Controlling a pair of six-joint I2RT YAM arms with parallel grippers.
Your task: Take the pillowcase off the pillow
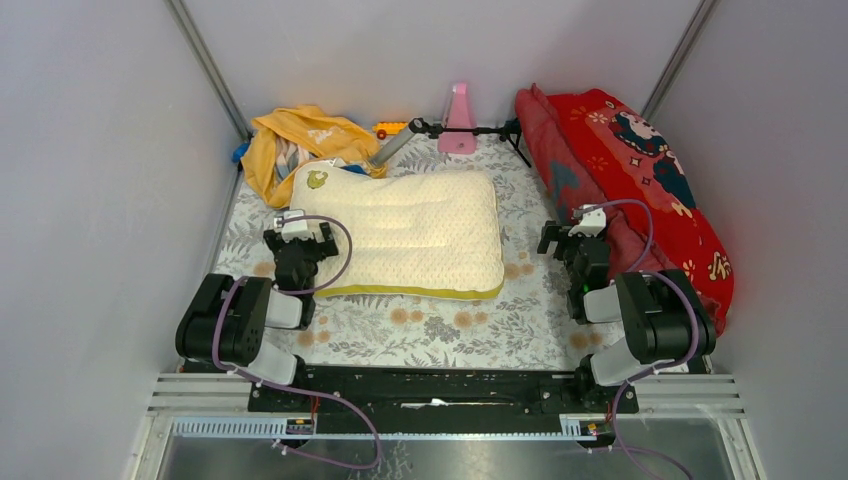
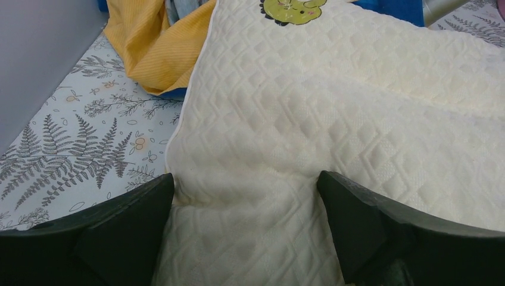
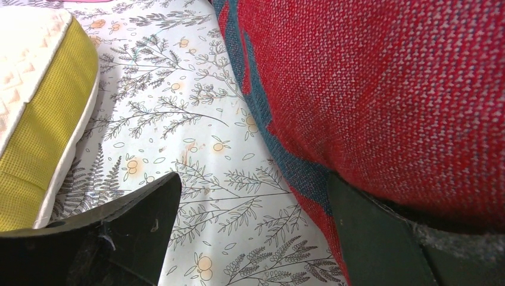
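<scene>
The pillow lies in its cream-white quilted pillowcase in the middle of the table, its yellow-green band along the near edge and a green mark at its far left corner. The orange-yellow cloth [image 1: 295, 145] lies crumpled at the back left, off the pillow. My left gripper [image 1: 298, 245] is open at the pillow's left end; in the left wrist view its jaws [image 2: 245, 190] stand wide apart over the pillow [image 2: 333, 119], with the orange-yellow cloth beyond. My right gripper [image 1: 575, 245] is open and empty over the table between pillow and red cushion; in the right wrist view [image 3: 253, 196] nothing lies between its fingers.
A red patterned cushion [image 1: 640, 170] lies along the right wall and touches my right finger [image 3: 381, 238]. A pink stand [image 1: 458, 120] and a black tripod [image 1: 470, 130] stand at the back. A fern-print cloth [image 1: 440, 325] covers the table. Grey walls close in left and right.
</scene>
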